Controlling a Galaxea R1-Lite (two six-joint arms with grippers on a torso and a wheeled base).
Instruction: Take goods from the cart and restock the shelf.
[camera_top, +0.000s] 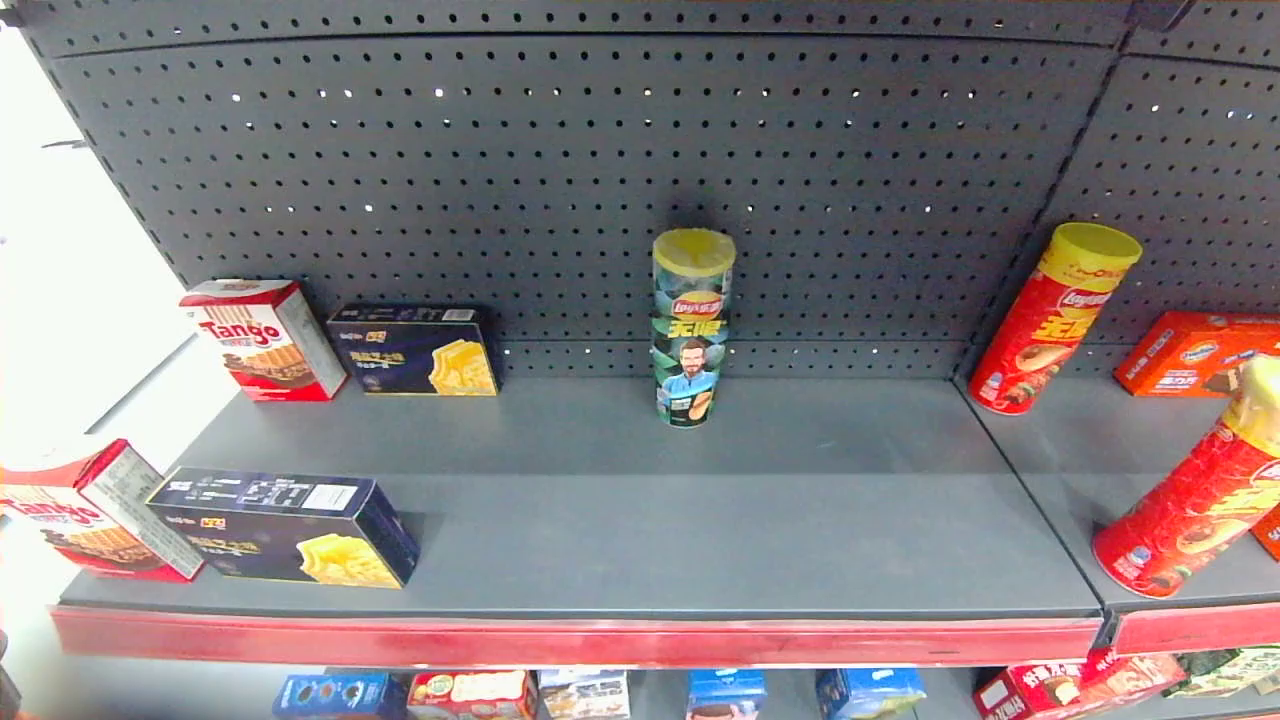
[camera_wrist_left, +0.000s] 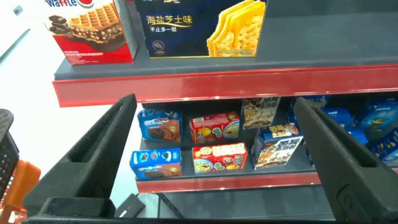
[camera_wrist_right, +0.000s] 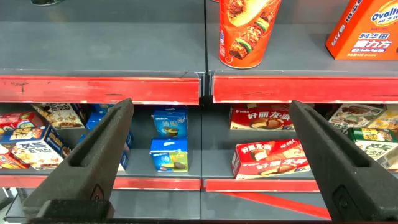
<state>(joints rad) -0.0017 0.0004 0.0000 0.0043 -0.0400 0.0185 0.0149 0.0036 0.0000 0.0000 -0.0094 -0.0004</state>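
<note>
- Up close on the robot's left, the left gripper (camera_wrist_left: 214, 162) has its jaws spread wide with nothing between them. It sits low in front of the shelf's red front lip.
- Same deal on the other side: the right gripper (camera_wrist_right: 208, 162) is wide open and empty too, facing the spot where two shelf bays meet.
- Past both grippers, the lower shelves (camera_wrist_left: 249, 180) are packed with small snack boxes in blue, red and white.
- Up on the grey shelf (camera_top: 650, 520), the front wafer box (camera_top: 85, 510) stands at the front edge on the far left. The front cracker box (camera_top: 285, 528), dark blue with yellow crackers on it, is just beside it.
- Over in the right bay, the front red can (camera_top: 1195, 505) stands near the front edge.
- Farther back on the left, the back wafer box (camera_top: 262, 338) and the back cracker box (camera_top: 418, 350) sit side by side with a small gap between them.
- Around the middle of the back row, the green chips can (camera_top: 690, 328) stands upright by itself with a yellow lid, well apart from the boxes.
- At the back of the right bay there's the back red can (camera_top: 1055, 318), with an orange box (camera_top: 1195, 352) next to it.
- Behind everything is the dark grey pegboard (camera_top: 600, 150).
</note>
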